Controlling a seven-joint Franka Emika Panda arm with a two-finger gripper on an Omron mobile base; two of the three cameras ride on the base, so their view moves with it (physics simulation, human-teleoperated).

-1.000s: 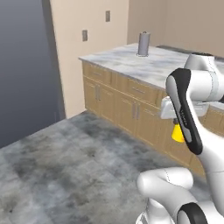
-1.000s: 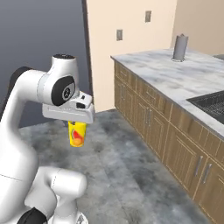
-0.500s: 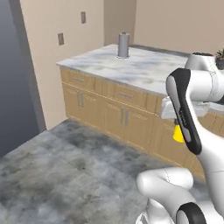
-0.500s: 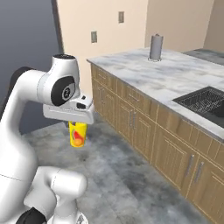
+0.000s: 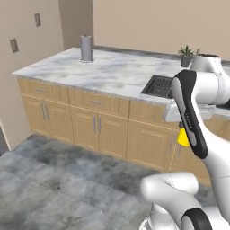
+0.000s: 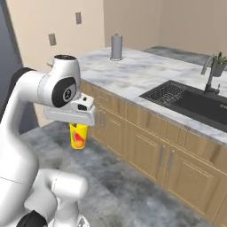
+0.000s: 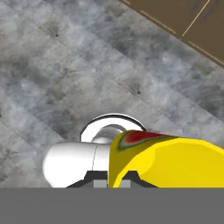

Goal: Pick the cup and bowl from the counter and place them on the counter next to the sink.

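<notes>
Sink [image 6: 195, 99] now more in view as base turned right; hand [image 6: 78, 126] still grips cup [image 6: 78, 136].

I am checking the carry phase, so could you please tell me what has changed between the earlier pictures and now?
The base has turned to the right, so both base views shifted: the sink and its tap have come into view, and the grey canister sits further left. Nothing was taken or released. The claw stays shut on the yellow cup, hanging over the floor, arm pose unchanged.
</notes>
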